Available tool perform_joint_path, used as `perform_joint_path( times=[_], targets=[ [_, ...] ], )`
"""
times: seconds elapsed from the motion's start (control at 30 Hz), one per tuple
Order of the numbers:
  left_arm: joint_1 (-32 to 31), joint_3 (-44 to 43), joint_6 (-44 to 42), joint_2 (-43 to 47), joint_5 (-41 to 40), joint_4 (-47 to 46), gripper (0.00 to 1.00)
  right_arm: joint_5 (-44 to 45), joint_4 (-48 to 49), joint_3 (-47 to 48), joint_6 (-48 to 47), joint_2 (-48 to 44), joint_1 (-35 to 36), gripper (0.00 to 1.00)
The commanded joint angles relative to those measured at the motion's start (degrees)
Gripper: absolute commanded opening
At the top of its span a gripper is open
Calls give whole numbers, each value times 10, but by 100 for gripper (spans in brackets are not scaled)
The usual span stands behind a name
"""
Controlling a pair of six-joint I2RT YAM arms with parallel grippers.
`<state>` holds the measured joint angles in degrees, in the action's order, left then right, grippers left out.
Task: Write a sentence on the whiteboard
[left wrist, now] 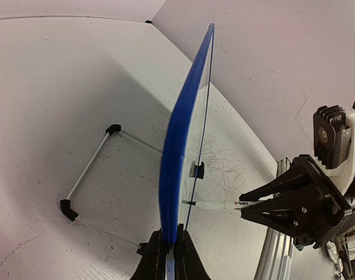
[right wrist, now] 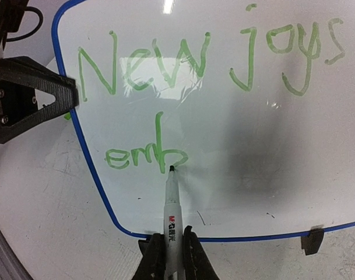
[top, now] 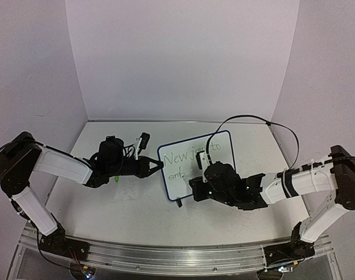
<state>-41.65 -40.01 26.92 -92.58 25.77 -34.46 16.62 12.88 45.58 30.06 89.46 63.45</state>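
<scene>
Closest to the near edge of the table, the right hand is squeezed shut around a thin white pen. The pen tip touches the whiteboard right at the bottom of the letter "b". The sentence is in green. It says "New joys to" on the top line and only "emb" on the line below, so the last word is not done yet.

The whiteboard stands near the middle of the table, a bit toward the right edge. It is propped up on a thin wire stand, and a small black foot shows at its bottom rim. The left hand pinches the blue rim on the board's left side, so the board sits tight between its fingers.

The board looks thin, light and stiff, and its face looks smooth and slippery. It would likely slide or tip when the pen pushes on it, so the rim is a good place to hold it. The pen likely needs only a soft push.

Past the far edge of the table stand plain walls.
</scene>
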Motion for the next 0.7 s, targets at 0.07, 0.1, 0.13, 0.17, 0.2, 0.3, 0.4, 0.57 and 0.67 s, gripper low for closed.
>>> perform_joint_path(
  times=[0.07, 0.1, 0.13, 0.17, 0.2, 0.3, 0.4, 0.57, 0.67],
  targets=[
    [-5, 3, -14, 17, 4, 27, 0, 7, 22, 26, -3, 22, 2, 0],
    [-5, 4, -14, 18, 4, 27, 0, 11, 22, 28, -3, 25, 2, 0],
    [-5, 5, -14, 18, 3, 27, 0, 15, 22, 30, -3, 26, 2, 0],
    [-5, 5, -15, 19, 3, 27, 0, 22, 22, 33, -3, 28, 2, 0],
    [-5, 5, -14, 19, 2, 27, 0, 27, 22, 35, -2, 29, 2, 0],
    [-5, 6, -14, 19, 2, 27, 0, 41, 18, 38, 0, 23, 2, 0],
    [-5, 8, -15, 20, 1, 27, 0, 28, 12, 20, -2, -6, 2, 0],
    [-5, 11, -18, 19, -3, 27, 0, -11, 32, -50, -30, -96, 3, 0],
    [-5, 11, -19, 18, -5, 27, 0, 4, 34, -70, -39, -108, 2, 0]
  ],
)
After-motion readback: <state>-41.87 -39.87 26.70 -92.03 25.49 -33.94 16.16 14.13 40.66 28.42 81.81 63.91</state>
